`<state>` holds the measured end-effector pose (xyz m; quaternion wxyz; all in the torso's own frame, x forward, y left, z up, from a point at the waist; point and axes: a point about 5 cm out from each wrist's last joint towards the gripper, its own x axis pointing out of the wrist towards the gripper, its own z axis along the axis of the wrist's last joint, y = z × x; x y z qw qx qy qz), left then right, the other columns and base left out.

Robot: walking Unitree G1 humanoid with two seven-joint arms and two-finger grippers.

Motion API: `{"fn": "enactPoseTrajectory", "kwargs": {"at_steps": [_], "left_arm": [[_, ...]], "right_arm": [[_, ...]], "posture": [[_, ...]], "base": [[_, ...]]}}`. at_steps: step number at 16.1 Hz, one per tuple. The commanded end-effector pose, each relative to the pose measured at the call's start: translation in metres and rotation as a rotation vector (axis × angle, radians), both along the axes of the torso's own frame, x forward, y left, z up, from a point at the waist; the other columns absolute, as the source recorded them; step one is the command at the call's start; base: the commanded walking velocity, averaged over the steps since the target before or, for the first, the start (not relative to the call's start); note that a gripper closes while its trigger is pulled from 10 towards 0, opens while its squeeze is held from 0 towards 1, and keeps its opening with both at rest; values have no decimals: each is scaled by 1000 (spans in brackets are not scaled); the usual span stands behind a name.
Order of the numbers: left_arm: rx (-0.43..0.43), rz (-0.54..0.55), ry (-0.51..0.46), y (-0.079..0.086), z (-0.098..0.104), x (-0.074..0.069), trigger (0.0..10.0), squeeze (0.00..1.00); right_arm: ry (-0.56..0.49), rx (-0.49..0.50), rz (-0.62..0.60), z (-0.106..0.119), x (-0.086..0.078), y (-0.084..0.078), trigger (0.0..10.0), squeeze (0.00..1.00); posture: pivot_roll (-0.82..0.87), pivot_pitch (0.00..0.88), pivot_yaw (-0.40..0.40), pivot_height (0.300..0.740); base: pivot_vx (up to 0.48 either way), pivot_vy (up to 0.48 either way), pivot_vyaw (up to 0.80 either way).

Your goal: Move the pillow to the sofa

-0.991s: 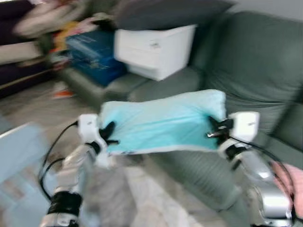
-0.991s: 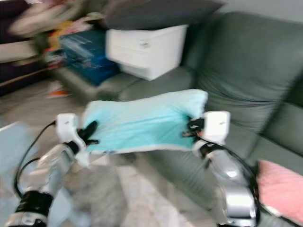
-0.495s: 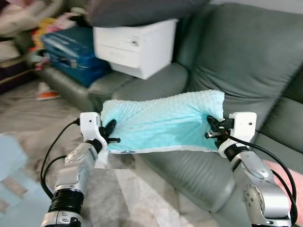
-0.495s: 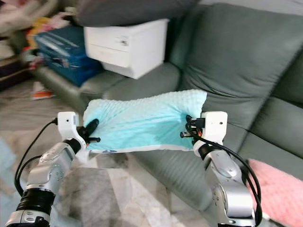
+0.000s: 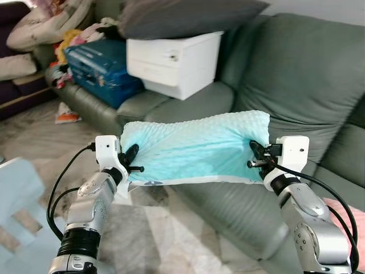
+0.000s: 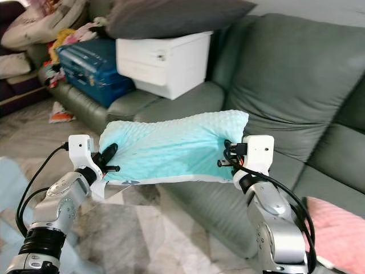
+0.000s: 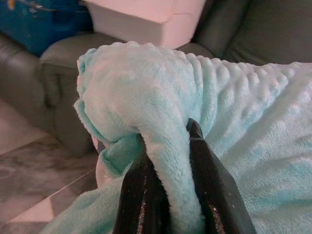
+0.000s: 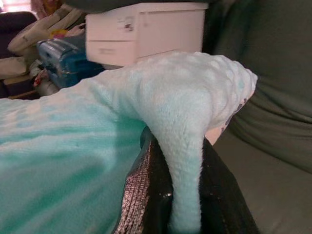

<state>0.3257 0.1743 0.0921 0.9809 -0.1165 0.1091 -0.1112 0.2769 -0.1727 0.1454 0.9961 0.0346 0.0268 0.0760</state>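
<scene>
- Pillow [image 5: 197, 148], pale turquoise with a dotted plush cover, hangs stretched between the two grippers, off the floor, in front of the sofa's near edge.
- Far left: a heap of bedding and clothes [image 5: 43, 28] beside a blue suitcase [image 5: 102, 65] that lies on the sofa's left part.
- Near left: a pale blue surface [image 5: 20, 197], blurred; what it is cannot be told.
- Left gripper [image 5: 132, 161] pinches the pillow's left end. The left wrist view shows both black fingers [image 7: 141, 195] pressed onto a fold of the plush, fabric bunched above them.
- Floor [image 5: 159, 240] below the pillow is grey marbled tile.
- White box [image 5: 171, 60] sits on the sofa seat, far behind the pillow, with a dark grey cushion [image 5: 188, 17] lying on top of it.
- Sofa [image 5: 296, 80], grey-green leather, runs from the far left across to the right; its back cushion rises behind the pillow's right end.
- Right gripper [image 5: 256, 157] pinches the pillow's right end. In the right wrist view its fingers [image 8: 146, 195] clamp a ridge of the cover from both sides.
- Near right: a pink cushion [image 6: 336, 231] lies on the sofa seat, beside the right arm.
</scene>
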Motion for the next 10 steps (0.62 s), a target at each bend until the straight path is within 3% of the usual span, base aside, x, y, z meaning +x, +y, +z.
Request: {"fn": "enactPoseTrajectory", "kwargs": {"at_steps": [1, 7, 10], "left_arm": [[28, 22, -15, 9, 5, 3, 10000, 0], [35, 5, -4, 5, 3, 2, 10000, 0], [39, 4, -13, 5, 4, 2, 10000, 0]], "right_arm": [[-42, -3, -6, 9, 1, 2, 10000, 0], [-42, -6, -9, 10, 2, 1, 10000, 0], [-40, -6, -13, 9, 2, 1, 10000, 0]], "posture": [[-186, 0, 42, 740], [-186, 0, 41, 740], [-186, 0, 43, 740]], "base": [[0, 480, 0], [0, 480, 0], [0, 110, -181]]}}
